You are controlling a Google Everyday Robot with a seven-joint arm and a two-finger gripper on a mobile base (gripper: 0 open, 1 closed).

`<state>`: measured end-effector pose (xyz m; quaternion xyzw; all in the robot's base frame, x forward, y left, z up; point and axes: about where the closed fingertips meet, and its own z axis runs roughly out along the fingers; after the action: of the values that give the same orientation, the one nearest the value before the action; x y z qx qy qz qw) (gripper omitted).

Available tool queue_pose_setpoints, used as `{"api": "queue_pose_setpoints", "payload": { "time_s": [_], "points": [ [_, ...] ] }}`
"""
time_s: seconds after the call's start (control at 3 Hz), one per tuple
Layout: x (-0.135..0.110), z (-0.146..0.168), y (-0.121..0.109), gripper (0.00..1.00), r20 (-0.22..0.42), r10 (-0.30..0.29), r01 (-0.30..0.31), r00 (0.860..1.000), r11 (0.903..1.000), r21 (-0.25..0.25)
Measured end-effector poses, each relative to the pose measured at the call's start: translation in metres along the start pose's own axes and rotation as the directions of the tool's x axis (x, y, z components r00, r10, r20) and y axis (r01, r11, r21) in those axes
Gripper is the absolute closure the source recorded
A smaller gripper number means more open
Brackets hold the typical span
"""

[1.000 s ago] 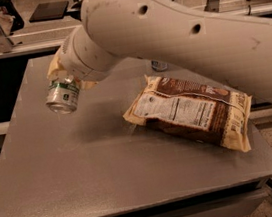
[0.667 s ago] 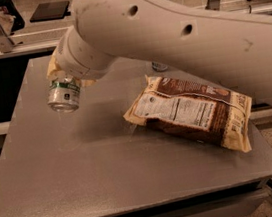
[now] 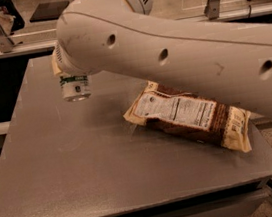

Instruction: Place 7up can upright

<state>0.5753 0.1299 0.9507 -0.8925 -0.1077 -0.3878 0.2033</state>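
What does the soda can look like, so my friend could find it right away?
Find the big grey table and the cream robot arm reaching over it. At the arm's tip, its hand grips the 7up can above the tabletop. It is small, round, white and green with a shiny silver end, unlike the flat brown snack bag lying nearby.

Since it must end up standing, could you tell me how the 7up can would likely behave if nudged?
The 7up can, held well tilted in the gripper above the table, looks rigid and smooth, so probably slippery. Its round body would likely roll if tipped; the narrow base suggests it tips easily.
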Motion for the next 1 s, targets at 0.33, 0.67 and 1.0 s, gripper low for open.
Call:
{"api": "queue_pose_setpoints", "payload": {
  "time_s": [0.33,0.67,1.0],
  "points": [
    [0.004,0.008,0.002,1.00,-0.098,-0.115,0.113,0.989,0.9933,-0.025],
    [0.003,0.015,-0.002,1.00,-0.198,-0.173,0.174,0.965,0.9847,-0.011],
    [0.009,0.021,-0.008,1.00,-0.278,-0.198,0.212,0.940,0.9771,0.021]
  ]
}}
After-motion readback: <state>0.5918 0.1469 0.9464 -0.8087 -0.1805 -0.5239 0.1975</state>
